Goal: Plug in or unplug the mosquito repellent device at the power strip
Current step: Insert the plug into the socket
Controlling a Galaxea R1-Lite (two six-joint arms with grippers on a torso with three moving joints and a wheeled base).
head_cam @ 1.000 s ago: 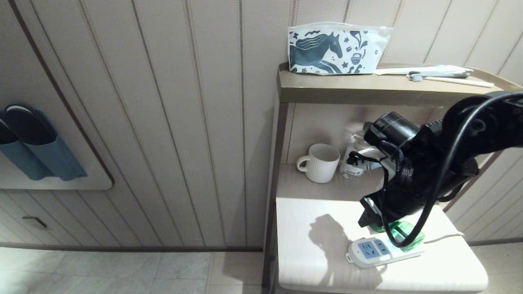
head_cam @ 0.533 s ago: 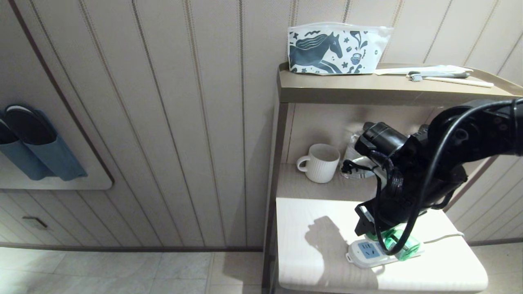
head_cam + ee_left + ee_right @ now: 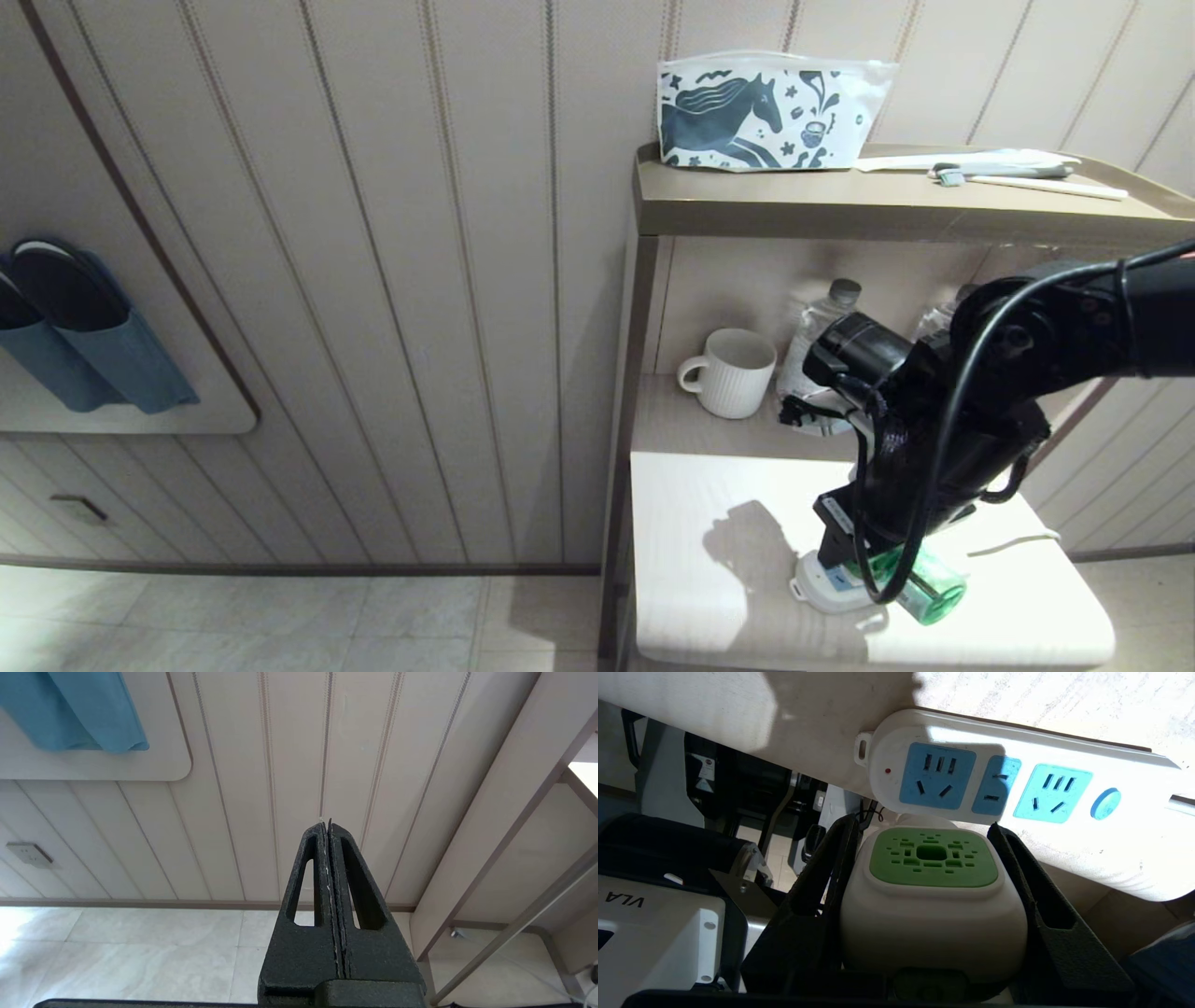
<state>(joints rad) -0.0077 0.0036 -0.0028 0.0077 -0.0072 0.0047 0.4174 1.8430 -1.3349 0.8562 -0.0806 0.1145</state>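
Trouble is risked if prongs are misaligned: the mosquito repellent device (image 3: 933, 891), gripped between the fingers of the right tool (image 3: 924, 858) above the power strip (image 3: 1017, 784) near the counter's (image 3: 709, 597) front edge, could shove it off.

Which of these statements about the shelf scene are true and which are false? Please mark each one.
1. The right gripper holds the mosquito repellent device between its fingers. True.
2. The device is plugged into the power strip. False: every socket face in the right wrist view is empty.
3. The left gripper is open. False: its fingers are pressed together, and it faces the wall.
4. A white mug stands on the shelf behind the strip. True.
5. The horse-print pouch lies beside the mug. False: it is on the top shelf.
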